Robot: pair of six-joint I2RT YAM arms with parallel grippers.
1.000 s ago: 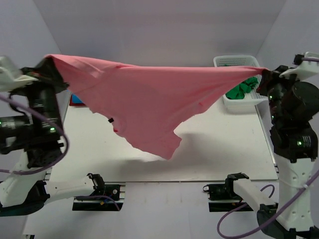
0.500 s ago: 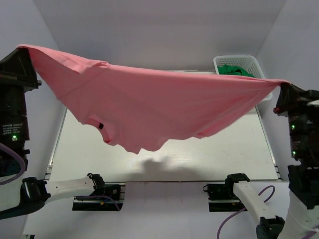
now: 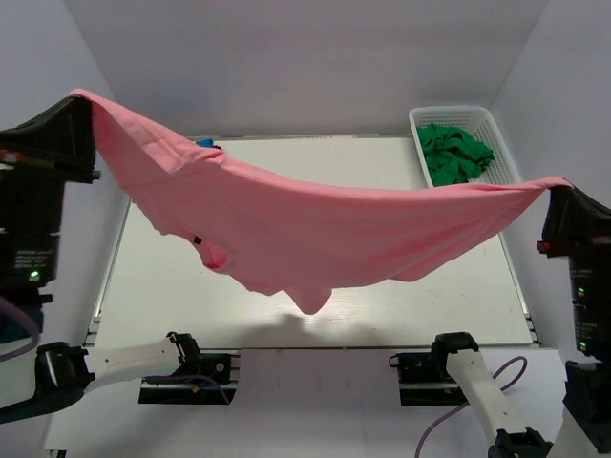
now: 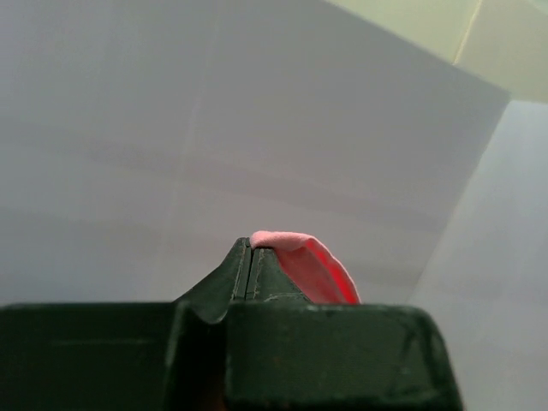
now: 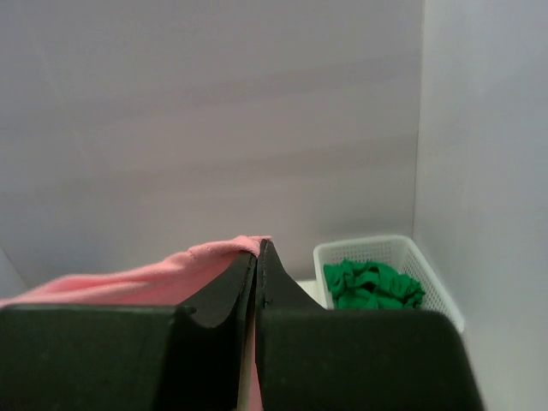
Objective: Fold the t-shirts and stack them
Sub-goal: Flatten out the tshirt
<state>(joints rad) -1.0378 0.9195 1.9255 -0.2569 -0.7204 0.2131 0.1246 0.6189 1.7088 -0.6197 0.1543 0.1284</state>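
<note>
Since a second ago the salmon pink t-shirt (image 3: 315, 224) has come down and towards the near side. It then crossed in front of the white basket (image 3: 416, 122); now it hangs lower and most of the basket shows. Both arms have swung with it, and the cloth sags more deeply in the middle than before.

The left gripper (image 3: 88, 103) is high at the left edge of the scene, its jaws pressed together on one corner of the pink shirt. The left wrist view shows the same: the two black fingers (image 4: 235, 272) meet with a fold of pink cloth (image 4: 312, 272) pinched at their tips. The right gripper (image 3: 559, 191) is lower, at the right edge, likewise clamped on the opposite corner. In its wrist view the fingers (image 5: 224, 291) close on the pink hem (image 5: 128, 278).

Between the two grips the shirt stretches in a long drooping span above the table (image 3: 458, 305). Its lowest fold hangs over the near middle and casts a shadow below. Whether that fold touches the surface I cannot tell. A small dark tag (image 3: 196, 239) shows on the left part of the shirt.

The basket sits at the far right corner of the table, with dark green t-shirts (image 3: 453, 153) bunched inside. A bit of bright blue cloth (image 3: 204, 144) peeks over the pink shirt's upper edge at the far left.
</note>
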